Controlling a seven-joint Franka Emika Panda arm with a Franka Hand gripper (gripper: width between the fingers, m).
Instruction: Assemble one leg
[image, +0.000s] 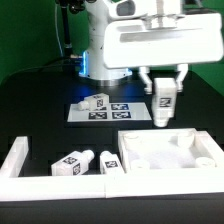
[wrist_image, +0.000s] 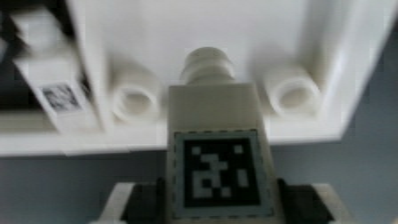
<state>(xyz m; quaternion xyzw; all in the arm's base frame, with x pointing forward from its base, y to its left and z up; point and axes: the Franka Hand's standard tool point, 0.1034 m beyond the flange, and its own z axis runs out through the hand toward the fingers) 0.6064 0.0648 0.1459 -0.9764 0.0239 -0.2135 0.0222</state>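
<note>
My gripper is shut on a white leg with a black-and-white tag and holds it upright just above the far edge of the large white square panel. In the wrist view the held leg fills the middle, its screw tip pointing at the panel's inner floor between two round sockets. The fingers press on both sides of the leg. Another leg lies on the marker board. Two more legs lie at the front, left of the panel.
The marker board lies flat behind the panel. A white L-shaped wall stands at the exterior view's front left. The robot base stands at the back.
</note>
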